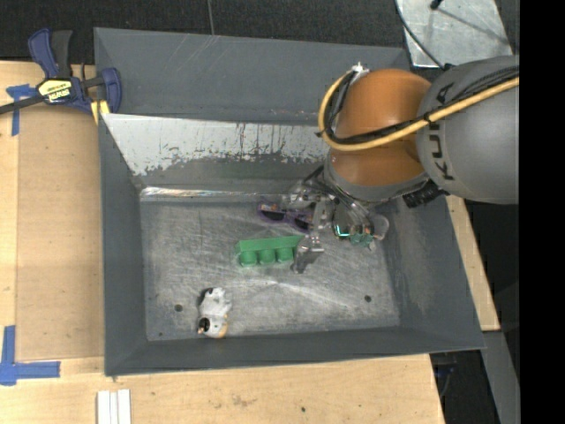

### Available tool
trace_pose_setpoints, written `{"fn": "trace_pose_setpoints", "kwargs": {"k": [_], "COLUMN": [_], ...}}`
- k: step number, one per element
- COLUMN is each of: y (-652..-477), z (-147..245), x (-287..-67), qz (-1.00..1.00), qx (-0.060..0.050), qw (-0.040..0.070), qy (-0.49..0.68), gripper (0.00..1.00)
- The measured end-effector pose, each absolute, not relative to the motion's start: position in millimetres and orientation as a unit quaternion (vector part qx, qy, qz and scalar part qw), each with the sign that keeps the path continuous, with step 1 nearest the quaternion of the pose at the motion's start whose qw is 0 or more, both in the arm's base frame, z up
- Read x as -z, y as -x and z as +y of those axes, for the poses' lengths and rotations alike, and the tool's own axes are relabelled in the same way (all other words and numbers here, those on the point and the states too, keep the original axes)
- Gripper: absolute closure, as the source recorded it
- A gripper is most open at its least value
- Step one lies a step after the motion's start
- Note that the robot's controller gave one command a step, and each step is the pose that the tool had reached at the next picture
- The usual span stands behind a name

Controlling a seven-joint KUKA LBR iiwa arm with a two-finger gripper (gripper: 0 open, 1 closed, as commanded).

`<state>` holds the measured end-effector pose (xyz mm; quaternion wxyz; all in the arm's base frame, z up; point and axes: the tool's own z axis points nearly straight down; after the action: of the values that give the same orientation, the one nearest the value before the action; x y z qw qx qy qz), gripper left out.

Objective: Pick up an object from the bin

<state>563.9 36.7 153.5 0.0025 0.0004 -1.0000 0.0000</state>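
Three things in the grey metal bin (124, 237), my fingers (305, 256) low at the right end of a green plastic block with three round studs (267, 253) near the floor's middle, their gap I cannot tell, purple piece (275, 208) behind, small white-and-orange toy (213, 312) front left.

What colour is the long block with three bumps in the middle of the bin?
The block is green; the camera view shows it best, from above.

**Grey arm, orange cap**

The arm (477, 140) is rounded and silver-grey, with dark lettering beside a black ring. An orange dome cover (375, 122) caps its wrist, and a yellow cable (327, 113) loops around the cover. The gripper (309, 253) is dull metal.
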Motion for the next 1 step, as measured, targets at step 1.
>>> {"fn": "trace_pose_setpoints", "kwargs": {"k": [1], "y": [-565.7], "z": [36.8], "x": [-158.2], "qz": [-1.0], "qx": [0.0], "qw": [-0.002], "qy": [0.0], "gripper": [0.0]}}
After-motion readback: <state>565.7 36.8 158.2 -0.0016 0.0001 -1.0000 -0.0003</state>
